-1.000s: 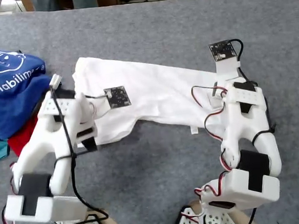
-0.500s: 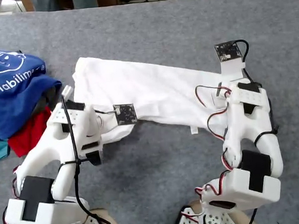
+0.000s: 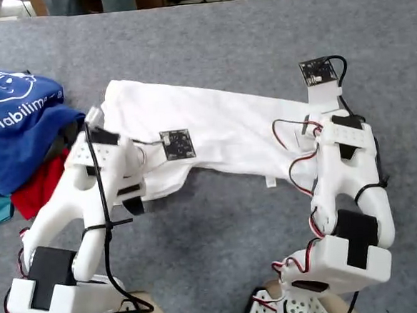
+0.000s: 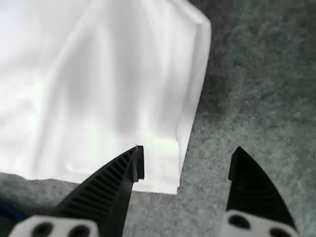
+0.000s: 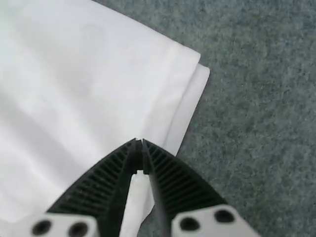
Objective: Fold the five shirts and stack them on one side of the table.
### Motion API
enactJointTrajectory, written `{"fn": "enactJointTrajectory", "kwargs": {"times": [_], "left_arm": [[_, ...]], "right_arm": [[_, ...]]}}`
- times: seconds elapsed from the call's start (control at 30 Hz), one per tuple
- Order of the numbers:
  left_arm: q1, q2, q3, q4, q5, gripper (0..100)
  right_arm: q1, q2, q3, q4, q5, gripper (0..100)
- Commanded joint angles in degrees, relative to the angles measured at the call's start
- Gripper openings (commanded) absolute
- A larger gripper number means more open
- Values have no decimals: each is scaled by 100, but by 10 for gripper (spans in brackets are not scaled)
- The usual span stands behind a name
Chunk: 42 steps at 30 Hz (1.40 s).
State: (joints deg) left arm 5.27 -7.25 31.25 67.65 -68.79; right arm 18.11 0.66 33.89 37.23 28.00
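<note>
pile (image 3: 17,134): blue, red and teal shirts bunched at the table's (image 3: 207,35) nine o'clock, probably awaiting folding.
left pincer (image 4: 188,150): released, jaws straddling the white shirt's (image 3: 221,127) hem corner at its seven o'clock, seemingly poised to pinch.
white shirt: spread flat mid-table.
right pincer (image 5: 138,144): clenched over the shirt's three o'clock edge; whether it pinches cloth, I cannot tell.

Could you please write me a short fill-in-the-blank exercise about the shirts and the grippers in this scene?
The spread shirt between the arms is ____. The left gripper hangs ____ over that shirt's corner. The right gripper is ____ above the same shirt. The printed shirt lying beside it is ____.
Missing words: white; open; shut; blue.
</note>
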Motion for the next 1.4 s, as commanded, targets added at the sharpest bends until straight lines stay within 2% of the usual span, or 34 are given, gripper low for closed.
{"fn": "enactJointTrajectory", "kwargs": {"times": [0.0,0.1,0.33,0.43,0.77,0.93,1.07,1.13,1.3,1.37], "left_arm": [[22,-246,-1086,1319,-290,257],[57,-229,-1279,1336,-132,256],[637,-185,470,-738,334,275],[831,-185,1015,-1213,448,275],[321,-211,1103,-1064,264,273],[330,-246,295,-26,255,270],[338,-202,-215,44,413,270],[356,-176,-259,-149,422,270],[374,26,523,-1415,492,274],[374,264,620,-1495,492,275]], "right_arm": [[79,-75,-84,-62,-35,18],[79,-75,-84,-62,-35,18],[88,-75,-84,-62,-35,18],[88,-75,-84,-62,-35,18],[70,-75,-84,-62,-35,18],[70,-75,-84,-62,-35,18],[62,-75,-84,-62,-35,18],[62,-75,-84,-62,-35,18],[79,-75,-84,-62,-35,18],[79,-75,-84,-62,-35,18]]}}
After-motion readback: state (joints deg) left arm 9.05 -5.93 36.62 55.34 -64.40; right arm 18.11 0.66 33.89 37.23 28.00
